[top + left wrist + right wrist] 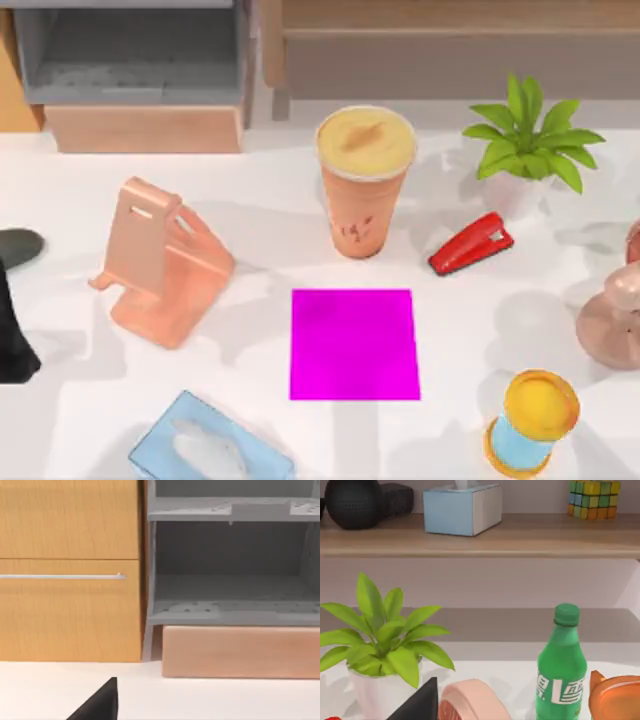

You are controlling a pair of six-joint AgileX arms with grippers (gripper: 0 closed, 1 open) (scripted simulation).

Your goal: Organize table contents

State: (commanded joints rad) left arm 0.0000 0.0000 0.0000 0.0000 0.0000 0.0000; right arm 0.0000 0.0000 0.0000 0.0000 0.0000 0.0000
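Left end effector (12, 340) at bench's (560, 300) far left edge, finger state unclear; dark grey oval mouse (18, 246) just beyond it, tall orange cup (364, 180) rightward, centre-back, upright.

Top view: looking down at a slant from above onto the desk (100, 420), close enough to cut off its left, right and near edges; far edge lined by a grey shelf unit (130, 50) and a wooden shelf (450, 40). Left wrist view: low above the desk's surface, facing level toward the far edge, near the grey shelf unit (230, 570) and a wood-fronted cabinet (70, 580); shelf unit shared with the top view. Right wrist view: low too, facing the far edge; potted plant (385, 640) shared with the top view (530, 135).
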